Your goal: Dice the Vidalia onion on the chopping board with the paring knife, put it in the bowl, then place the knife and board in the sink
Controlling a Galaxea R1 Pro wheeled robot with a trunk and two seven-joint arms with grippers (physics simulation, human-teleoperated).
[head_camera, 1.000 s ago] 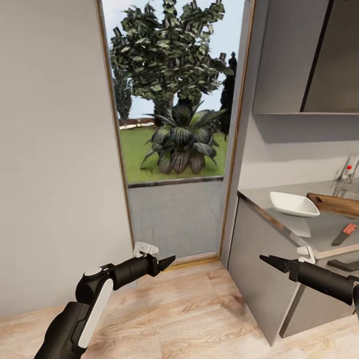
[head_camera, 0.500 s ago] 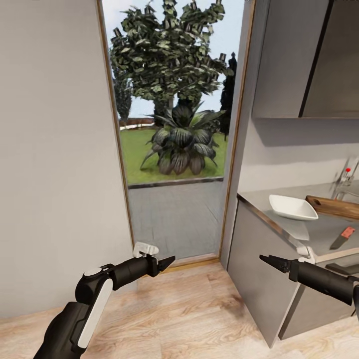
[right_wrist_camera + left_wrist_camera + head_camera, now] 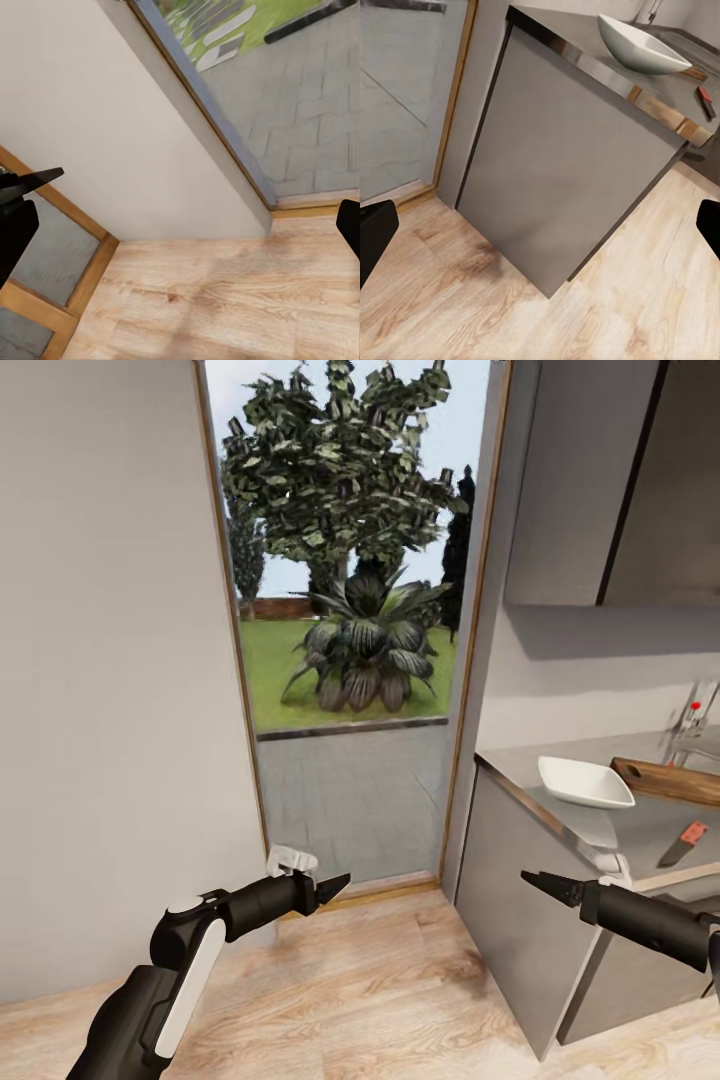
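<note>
At about eight o'clock in the head view, the left tool (image 3: 336, 884) hangs over the wooden floor (image 3: 380, 990), pointing towards three o'clock; its tips look drawn to a point there, while the left wrist view shows two dark fingers (image 3: 375, 236) at opposite edges, well apart, with nothing between them. Straight ahead at twelve o'clock a glass door (image 3: 350, 620) gives onto a lawn with a tree (image 3: 340, 470) and a spiky plant (image 3: 365, 645). Around four o'clock the right tool (image 3: 535, 880) points back towards nine o'clock, empty, its fingers likewise spread in the right wrist view. At three o'clock stands the grey desk (image 3: 600, 825) on its cabinet (image 3: 510, 930). On it the white bowl (image 3: 583, 781) sits nearest the corner, the chopping board (image 3: 668, 780) lies just behind it, and the paring knife (image 3: 683, 844) rests near the front edge. Past the board, the faucet (image 3: 697, 720) with its red knob marks the sink at the frame edge; its basin cannot be made out.
</note>
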